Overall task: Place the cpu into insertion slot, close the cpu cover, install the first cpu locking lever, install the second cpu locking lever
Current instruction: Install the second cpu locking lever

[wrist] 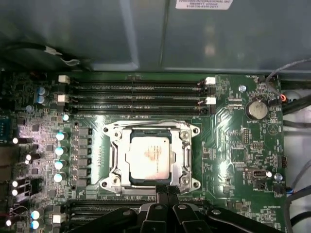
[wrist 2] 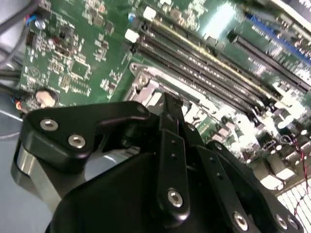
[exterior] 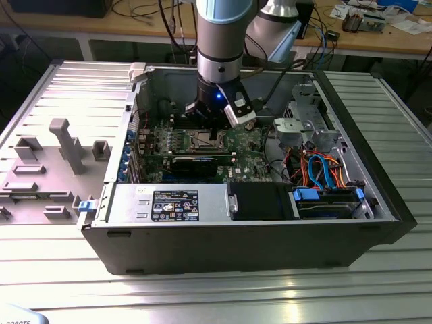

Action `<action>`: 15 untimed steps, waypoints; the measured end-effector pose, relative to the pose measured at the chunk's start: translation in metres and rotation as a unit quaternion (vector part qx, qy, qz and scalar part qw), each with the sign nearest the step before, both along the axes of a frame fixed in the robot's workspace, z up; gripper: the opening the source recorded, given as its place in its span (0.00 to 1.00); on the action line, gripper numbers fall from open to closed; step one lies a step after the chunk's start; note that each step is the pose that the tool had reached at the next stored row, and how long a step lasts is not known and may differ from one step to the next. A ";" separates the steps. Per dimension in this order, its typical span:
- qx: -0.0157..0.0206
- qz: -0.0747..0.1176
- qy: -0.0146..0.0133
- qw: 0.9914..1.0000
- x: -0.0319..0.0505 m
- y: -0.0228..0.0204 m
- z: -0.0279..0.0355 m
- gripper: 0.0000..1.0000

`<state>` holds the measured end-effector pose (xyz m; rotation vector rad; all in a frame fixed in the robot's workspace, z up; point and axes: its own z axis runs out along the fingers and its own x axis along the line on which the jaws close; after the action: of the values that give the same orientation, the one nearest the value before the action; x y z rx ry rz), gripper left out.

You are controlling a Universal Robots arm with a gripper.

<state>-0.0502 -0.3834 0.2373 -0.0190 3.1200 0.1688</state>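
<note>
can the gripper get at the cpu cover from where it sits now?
Probably yes. In the first wrist view the gripper sits at the edge of the cpu cover, which lies around the cpu, with nothing between them.

A ribbed metal surface [exterior: 202, 297] catches pale overhead glare in the exterior view. Behind it runs a wooden workbench [exterior: 378, 40] strewn with cables [exterior: 145, 13] and papers [exterior: 412, 23], dark shadow pooled underneath. A grey moulded fixture plate [exterior: 54, 162] lies toward the exterior view's left.
</note>
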 end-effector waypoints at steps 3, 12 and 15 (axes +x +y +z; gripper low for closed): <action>0.000 0.000 0.000 1.000 -0.0048 -0.0056 0.0000 0.11; 0.006 0.000 0.000 1.000 -0.0070 -0.0070 0.0000 0.11; 0.010 0.000 0.000 1.000 -0.0070 -0.0071 0.0000 0.11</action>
<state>-0.0572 -0.3906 0.2373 -0.0187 3.1184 0.1986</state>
